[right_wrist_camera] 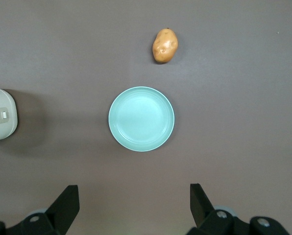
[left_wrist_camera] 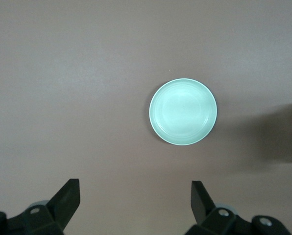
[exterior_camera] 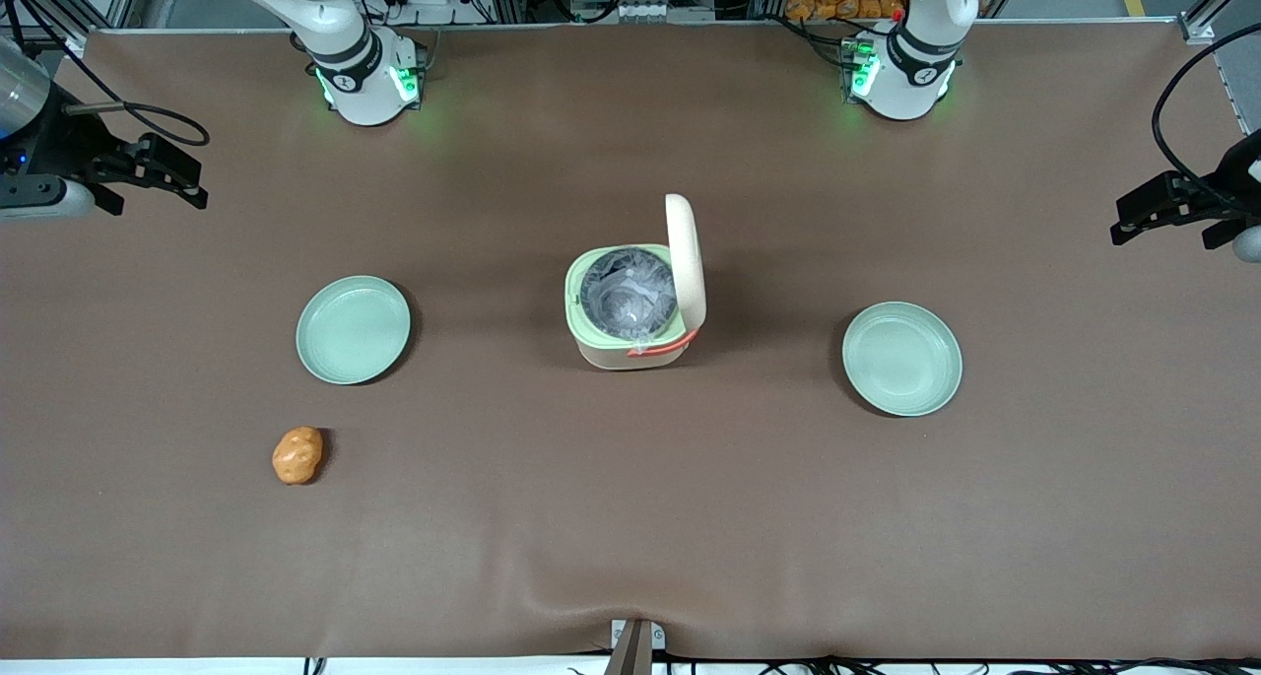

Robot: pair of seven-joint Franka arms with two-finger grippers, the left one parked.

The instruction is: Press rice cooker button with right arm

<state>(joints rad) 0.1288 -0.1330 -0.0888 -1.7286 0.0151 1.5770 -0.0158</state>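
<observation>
The cream rice cooker (exterior_camera: 630, 345) stands mid-table with its lid (exterior_camera: 685, 261) raised upright, showing the silvery inner pot (exterior_camera: 628, 291), pale green rim and coral handle (exterior_camera: 662, 348). In the right wrist view an edge of the cooker (right_wrist_camera: 1, 129) shows, with a small pale button (right_wrist_camera: 4, 115) on its panel. The button does not show in the front view. My right gripper (exterior_camera: 197, 182) hangs open and empty above the table at the working arm's end, well away from the cooker. In the right wrist view the gripper (right_wrist_camera: 134, 193) is above bare mat beside a plate.
A pale green plate (exterior_camera: 353, 329) (right_wrist_camera: 141, 119) lies between the gripper and the cooker. An orange potato-like lump (exterior_camera: 298, 455) (right_wrist_camera: 165, 45) lies nearer the front camera than that plate. A second green plate (exterior_camera: 901, 359) (left_wrist_camera: 183, 112) lies toward the parked arm's end.
</observation>
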